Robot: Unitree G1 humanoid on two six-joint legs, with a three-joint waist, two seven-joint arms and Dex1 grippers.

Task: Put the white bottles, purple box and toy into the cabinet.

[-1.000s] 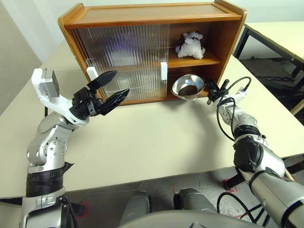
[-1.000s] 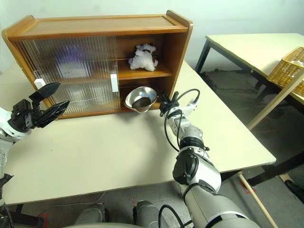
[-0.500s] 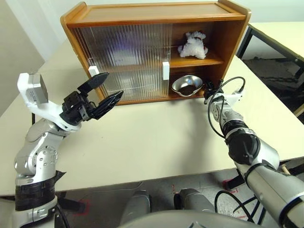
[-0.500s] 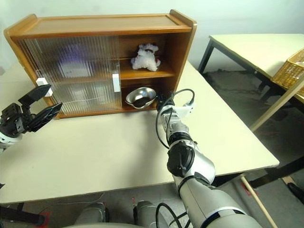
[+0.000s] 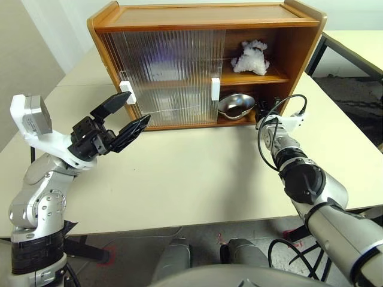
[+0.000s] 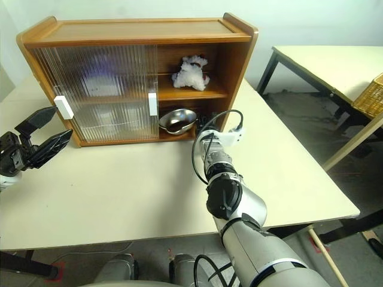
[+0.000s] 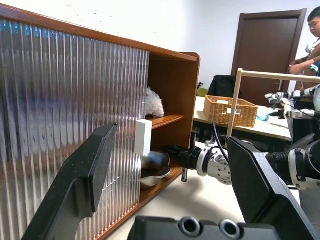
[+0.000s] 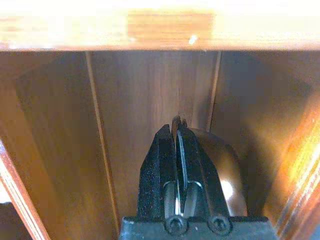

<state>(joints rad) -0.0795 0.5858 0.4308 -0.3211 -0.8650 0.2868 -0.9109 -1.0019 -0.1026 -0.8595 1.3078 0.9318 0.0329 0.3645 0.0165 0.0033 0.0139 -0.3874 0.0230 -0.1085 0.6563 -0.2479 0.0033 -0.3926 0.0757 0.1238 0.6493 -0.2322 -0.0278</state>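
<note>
The cabinet (image 5: 203, 15) stands at the back of the table, its ribbed sliding doors covering the left part and its right bays open. The fluffy white toy (image 5: 251, 57) lies on the upper shelf. On the lower shelf rests a silver bowl (image 5: 234, 106); my right gripper (image 5: 261, 113) reaches into that bay, shut on the bowl's rim (image 8: 225, 170). My left gripper (image 5: 137, 107) hovers open and empty in front of the left door. The white bottles and purple box are hidden; I cannot tell what a purple blur (image 5: 163, 60) behind the upper door is.
White block handles (image 5: 215, 88) (image 5: 125, 91) sit on the doors. The pale table (image 5: 197, 173) stretches bare toward me. A second table (image 6: 323, 66) with a wicker basket (image 7: 227, 110) stands to the right. A person (image 7: 312, 30) stands far off by a dark door.
My right gripper has carried the silver bowl from a tilt in front of the cabinet onto the lower shelf, where it lies level. The camera has shifted.
</note>
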